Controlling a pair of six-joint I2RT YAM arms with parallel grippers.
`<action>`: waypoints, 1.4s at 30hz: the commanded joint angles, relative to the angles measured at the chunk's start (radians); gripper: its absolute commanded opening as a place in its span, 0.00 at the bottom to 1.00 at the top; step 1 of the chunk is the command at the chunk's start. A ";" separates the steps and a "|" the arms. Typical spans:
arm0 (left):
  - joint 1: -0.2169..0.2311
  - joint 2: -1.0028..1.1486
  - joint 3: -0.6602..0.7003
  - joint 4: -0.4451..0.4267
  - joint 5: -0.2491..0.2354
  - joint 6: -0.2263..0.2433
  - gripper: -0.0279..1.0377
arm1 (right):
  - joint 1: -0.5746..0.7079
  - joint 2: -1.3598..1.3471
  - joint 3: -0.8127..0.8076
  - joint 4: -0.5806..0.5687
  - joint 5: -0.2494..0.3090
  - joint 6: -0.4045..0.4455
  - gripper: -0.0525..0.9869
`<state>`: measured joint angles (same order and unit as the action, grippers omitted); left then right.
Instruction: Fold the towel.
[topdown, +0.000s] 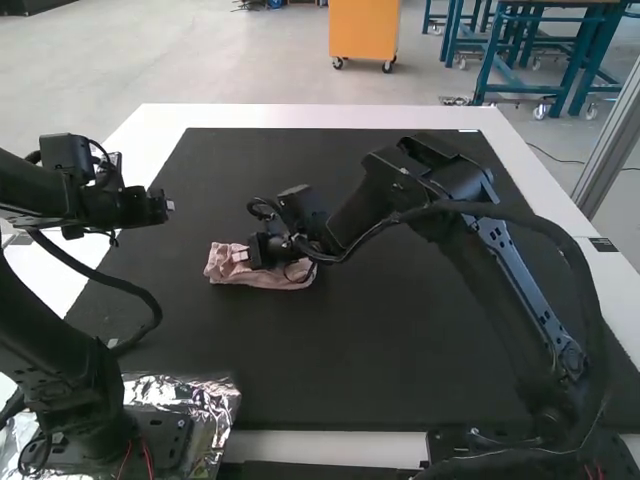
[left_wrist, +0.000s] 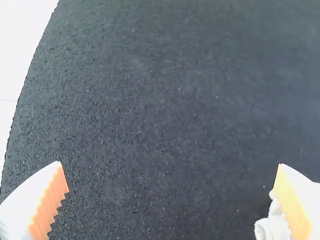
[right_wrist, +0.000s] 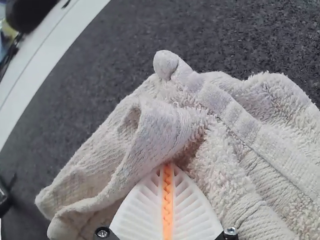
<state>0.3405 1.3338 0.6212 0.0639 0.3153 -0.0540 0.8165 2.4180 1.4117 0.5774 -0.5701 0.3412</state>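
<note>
Towel lies bunched on dark mat over bench. Right gripper has fingers clenched together at towel fold, perhaps pinching cloth. Left gripper has fingers released.

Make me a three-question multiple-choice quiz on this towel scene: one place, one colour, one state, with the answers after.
1. Where does the towel lie?
A) On the foil
B) On the black mat
C) On the floor

2. What colour are the left gripper's pads?
A) Orange
B) Green
C) Blue

3. How do the right gripper's fingers stand?
A) Wide apart
B) Half open
C) Together

Answers:
1. B: the high view shows dark mat all around the towel.
2. A: the left wrist view shows orange ribbed faces.
3. C: the right wrist view shows them meeting among the towel's folds.
</note>
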 joint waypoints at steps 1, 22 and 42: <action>0.000 -0.039 0.060 -0.016 0.022 -0.009 0.93 | -0.037 -0.137 0.016 -0.013 0.007 0.012 0.03; -0.129 -0.347 0.239 -0.138 0.024 -0.030 0.93 | -0.341 -0.959 0.015 -0.432 0.200 -0.031 0.93; -0.132 -0.918 0.178 -0.092 0.133 -0.313 0.93 | -0.754 -2.108 -0.436 -0.676 0.273 -0.061 0.93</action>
<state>0.2157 0.4961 0.8268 -0.0170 0.3908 -0.2939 0.0902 0.4236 0.9985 -0.0799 -0.2951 0.2897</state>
